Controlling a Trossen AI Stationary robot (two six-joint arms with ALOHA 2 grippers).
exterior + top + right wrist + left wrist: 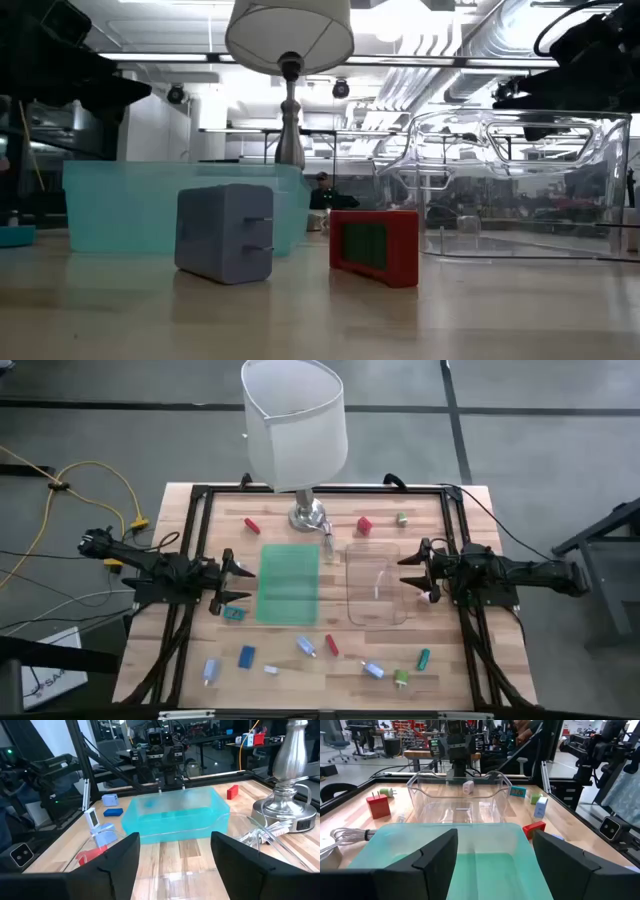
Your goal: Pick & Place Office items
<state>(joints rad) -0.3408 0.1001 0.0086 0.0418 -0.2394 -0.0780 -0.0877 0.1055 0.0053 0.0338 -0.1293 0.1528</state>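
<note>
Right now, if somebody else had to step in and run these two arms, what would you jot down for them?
Left gripper: open, empty, beside the green bin.
Right gripper: open, empty, beside the clear tray.
Office items: all loose on the table, most along the near edge, a few by the lamp.
Done: nothing; bin and tray look empty.
Left: pick and place every item.
</note>
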